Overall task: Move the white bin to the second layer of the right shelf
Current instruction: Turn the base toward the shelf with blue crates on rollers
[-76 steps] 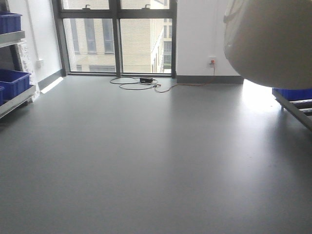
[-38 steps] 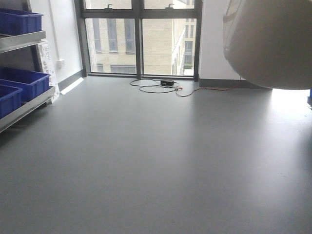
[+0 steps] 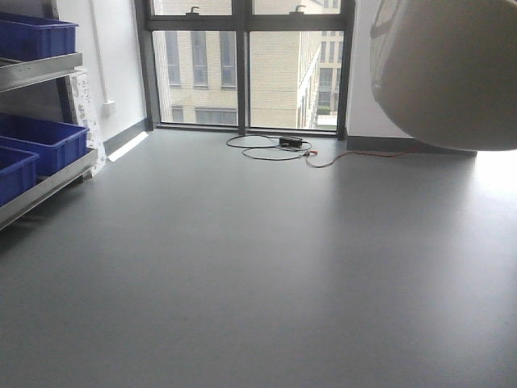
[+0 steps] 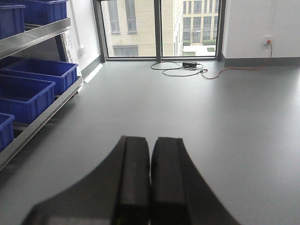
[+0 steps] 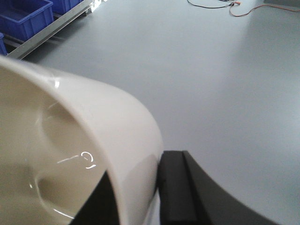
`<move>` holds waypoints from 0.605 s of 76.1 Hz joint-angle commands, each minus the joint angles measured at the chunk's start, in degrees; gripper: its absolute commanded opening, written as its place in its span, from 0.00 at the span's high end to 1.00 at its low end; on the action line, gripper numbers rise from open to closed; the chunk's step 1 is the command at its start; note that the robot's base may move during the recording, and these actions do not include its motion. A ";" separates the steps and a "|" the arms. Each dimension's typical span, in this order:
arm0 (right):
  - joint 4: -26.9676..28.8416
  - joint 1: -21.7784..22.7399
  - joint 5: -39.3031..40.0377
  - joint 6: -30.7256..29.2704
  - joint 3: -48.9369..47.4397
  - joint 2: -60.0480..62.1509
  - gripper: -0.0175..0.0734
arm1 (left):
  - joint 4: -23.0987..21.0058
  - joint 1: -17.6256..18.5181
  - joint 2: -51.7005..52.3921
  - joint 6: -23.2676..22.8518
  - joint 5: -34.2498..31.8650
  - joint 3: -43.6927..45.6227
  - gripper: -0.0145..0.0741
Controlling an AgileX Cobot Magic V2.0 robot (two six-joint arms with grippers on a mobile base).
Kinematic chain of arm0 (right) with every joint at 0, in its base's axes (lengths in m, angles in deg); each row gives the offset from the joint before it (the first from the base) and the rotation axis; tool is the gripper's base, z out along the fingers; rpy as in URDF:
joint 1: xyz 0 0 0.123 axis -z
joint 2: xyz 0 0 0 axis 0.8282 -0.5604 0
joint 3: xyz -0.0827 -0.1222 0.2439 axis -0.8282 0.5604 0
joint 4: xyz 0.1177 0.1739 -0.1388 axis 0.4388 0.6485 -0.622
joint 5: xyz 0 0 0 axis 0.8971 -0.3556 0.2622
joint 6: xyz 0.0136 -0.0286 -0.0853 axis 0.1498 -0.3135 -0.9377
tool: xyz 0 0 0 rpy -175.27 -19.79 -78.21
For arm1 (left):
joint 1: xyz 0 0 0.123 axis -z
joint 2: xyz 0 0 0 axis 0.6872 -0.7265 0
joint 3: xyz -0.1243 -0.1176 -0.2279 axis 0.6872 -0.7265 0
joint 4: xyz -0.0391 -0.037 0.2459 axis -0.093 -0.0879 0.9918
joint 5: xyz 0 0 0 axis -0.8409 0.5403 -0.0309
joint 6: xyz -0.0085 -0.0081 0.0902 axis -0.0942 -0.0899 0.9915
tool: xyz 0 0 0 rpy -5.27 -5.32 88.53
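Above open floor [image 3: 258, 267] bordered leftward by blue crates [image 3: 48, 141], the white bin [image 3: 452, 73] is held aloft, its wall apparently pinched by the right gripper [image 5: 138, 168]; the left gripper [image 4: 150, 145] is closed, empty.

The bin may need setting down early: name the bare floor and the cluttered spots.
Bare grey floor spans the middle, from the rack of blue crates at left rightward and up to the window. Cluttered: cables below the window, and the rack itself.

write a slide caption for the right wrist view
Right hand clamped on the wall of the white bin, held above the grey floor, blue crates at upper left.
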 commanded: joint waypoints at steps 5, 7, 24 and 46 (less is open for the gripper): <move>-0.64 0.41 5.79 0.01 -1.75 0.37 0.75 | 0.00 0.33 0.80 -0.30 -5.01 -2.11 0.74; -0.64 0.41 5.79 0.01 -1.75 0.37 0.75 | 0.00 0.33 0.80 -0.30 -5.01 -2.11 0.74; -0.64 0.41 5.79 0.01 -1.75 0.37 0.75 | 0.00 0.33 0.80 -0.30 -5.01 -2.11 0.74; -0.64 0.41 5.79 0.01 -1.75 0.37 0.75 | 0.00 0.33 0.80 -0.30 -5.01 -2.11 0.74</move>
